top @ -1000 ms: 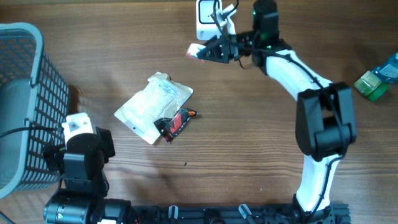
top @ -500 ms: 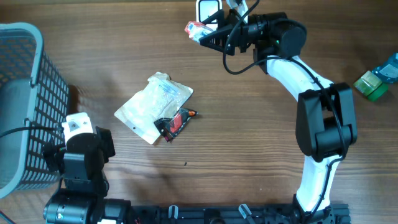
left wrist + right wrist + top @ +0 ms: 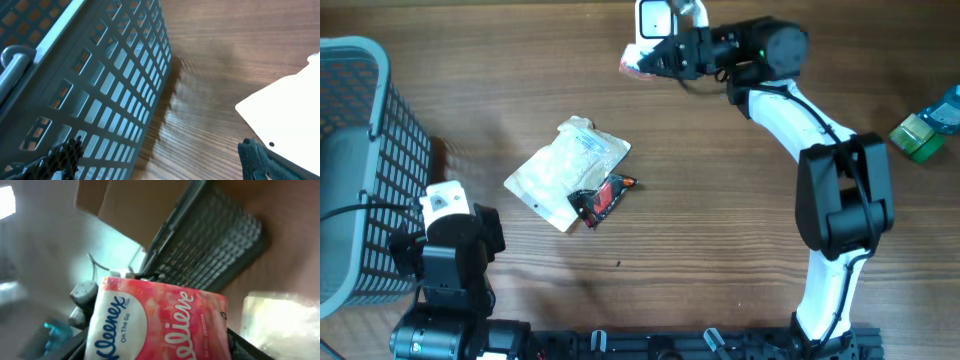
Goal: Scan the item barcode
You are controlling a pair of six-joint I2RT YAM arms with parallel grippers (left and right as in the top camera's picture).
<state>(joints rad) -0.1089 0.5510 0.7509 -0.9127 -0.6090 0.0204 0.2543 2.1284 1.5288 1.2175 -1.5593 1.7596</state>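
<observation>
Firstly, at the far left stands a grey plastic basket (image 3: 360, 150) with a wall of square holes like a grid and a smooth rim. Just beside it, at the near edge of the wooden table (image 3: 720, 230), the left gripper (image 3: 157, 162) holds nothing. Its two black, rough-textured fingers (image 3: 62, 155) stand far apart over the wood grain.

Toward the middle lies a flat white pouch (image 3: 570, 170) of crinkled foil, set on a diagonal. A small black and red packet (image 3: 603, 196) touches its lower right edge.

Further right, at the far side of the table, the Kleenex tissue pack (image 3: 638, 62) is in the air, clamped between the fingers of the right gripper (image 3: 665, 58). This gripper points to the left side of the overhead picture. The pack is a soft rectangular packet of glossy film, pink and red with white clouds and blue "Kleenex On The Go" lettering. In the right wrist view its long axis goes across from one finger to the other, slightly lower on the right, and the printed face looks at the camera. I see no barcode on this face. The pack hangs just beside the lower left corner of the white scanner (image 3: 655, 20); whether they touch I cannot tell.

At the far right edge lies a green box-like item (image 3: 918, 135).
</observation>
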